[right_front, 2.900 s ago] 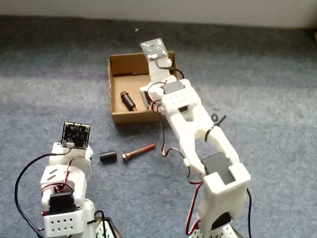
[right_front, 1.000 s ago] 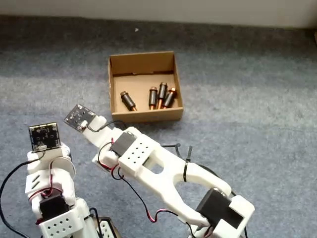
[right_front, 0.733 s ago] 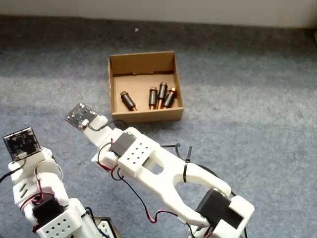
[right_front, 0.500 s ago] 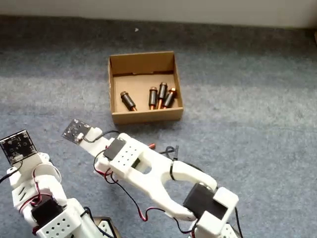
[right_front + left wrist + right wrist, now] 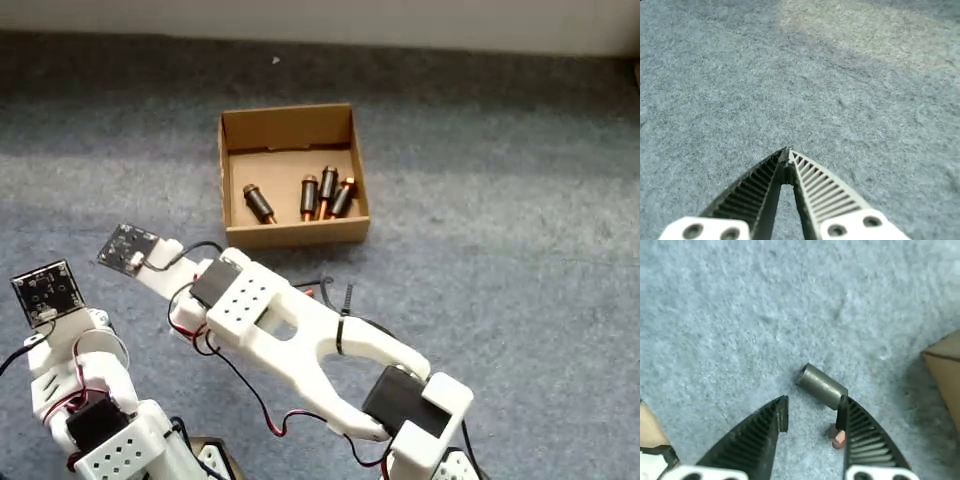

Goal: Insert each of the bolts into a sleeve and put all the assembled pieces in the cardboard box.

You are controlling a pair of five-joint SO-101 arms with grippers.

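My right gripper [image 5: 813, 412] is spread open low over the carpet [image 5: 715, 300]. The loose sleeve [image 5: 822, 386] lies just beyond its tips, with the bolt [image 5: 838, 436] half hidden beside one finger. My left gripper [image 5: 788, 154] is closed, empty. Four assembled pieces [image 5: 309, 197] lie in the cardboard box [image 5: 285, 117], toward the carpet's far edge.

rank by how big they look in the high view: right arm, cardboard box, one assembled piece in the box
1. right arm, though it is nearer the camera, which enlarges it
2. cardboard box
3. one assembled piece
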